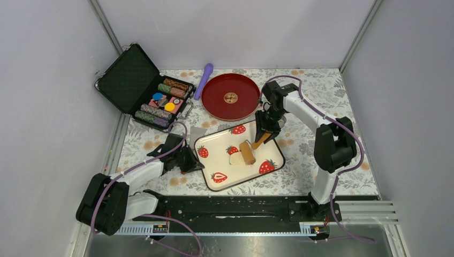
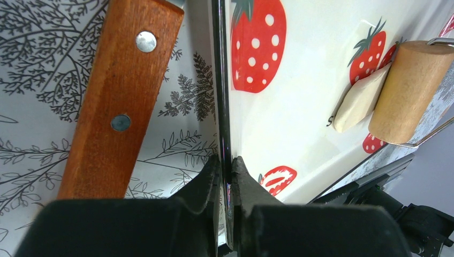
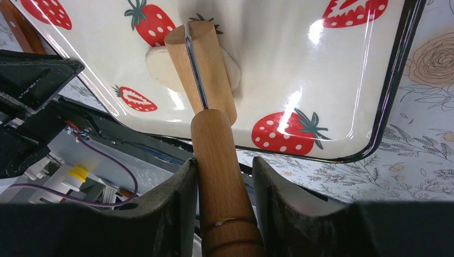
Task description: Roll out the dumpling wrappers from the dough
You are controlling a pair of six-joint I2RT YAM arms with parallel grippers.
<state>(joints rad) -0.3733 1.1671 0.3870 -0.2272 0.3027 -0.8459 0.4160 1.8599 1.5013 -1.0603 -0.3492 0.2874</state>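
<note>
With the left gripper [image 2: 227,171], pinches the strawberry tray [image 2: 300,123] at its rim between closed jaws. With the right gripper [image 3: 225,176], clamps the roller [image 3: 214,80] by its wooden handle, drum resting on the dough [image 3: 159,67], mid-tray beside a printed strawberry.

- Cream tray [image 1: 217,160], red white-dotted strawberries
- Pale cream dough [image 1: 234,158]
- Tan wooden roller [image 1: 247,152]
- Dark red plate [image 1: 217,99]
- White tablecloth [image 1: 300,176], grey-and-tan floral print
- Black case [image 1: 128,77]

left gripper [image 2: 226,160]: pinched tight, arm low | right gripper [image 3: 223,163]: clamped, arm extended
</note>
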